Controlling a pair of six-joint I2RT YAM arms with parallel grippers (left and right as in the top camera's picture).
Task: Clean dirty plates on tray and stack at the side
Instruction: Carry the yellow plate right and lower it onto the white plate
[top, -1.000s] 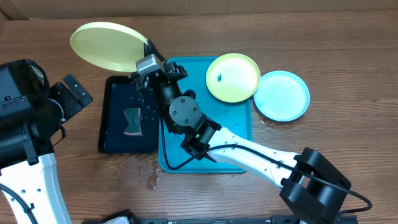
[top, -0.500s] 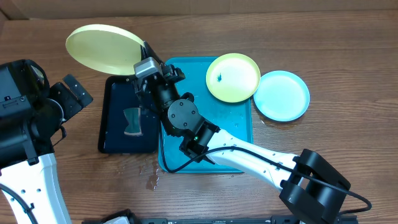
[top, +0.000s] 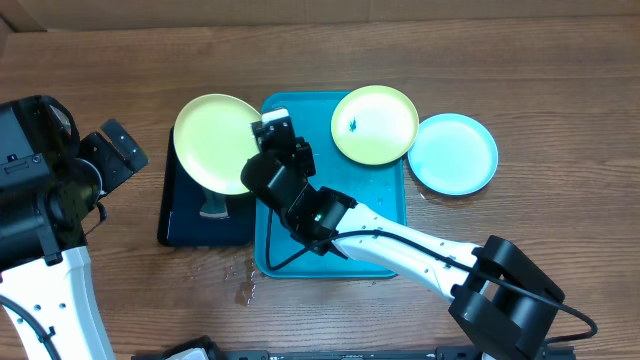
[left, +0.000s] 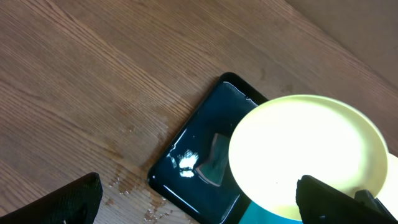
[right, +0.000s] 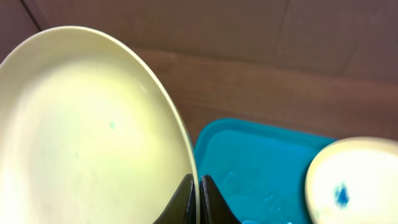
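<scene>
My right gripper (top: 262, 130) (right: 198, 186) is shut on the rim of a yellow-green plate (top: 215, 142) (right: 87, 124) and holds it above the black tray (top: 190, 225). The plate also shows in the left wrist view (left: 308, 149). A second yellow-green plate (top: 375, 124) (right: 357, 180) with a dark blue smudge rests on the far right corner of the turquoise tray (top: 385, 205) (right: 261, 162). A light blue plate (top: 453, 153) lies on the table right of the tray. My left gripper (left: 199, 208) is open and empty, high above the table's left side.
The black tray (left: 199, 155) holds water and a grey sponge (top: 212, 205) (left: 214, 158), partly hidden by the held plate. Water drops lie on the wood near its front corner (top: 243, 290). A cardboard wall stands behind the table.
My right gripper has swung the held plate from the far left, beyond the black tray, back toward me and right, over the black tray. The plate now faces up more. The left arm has not moved.
</scene>
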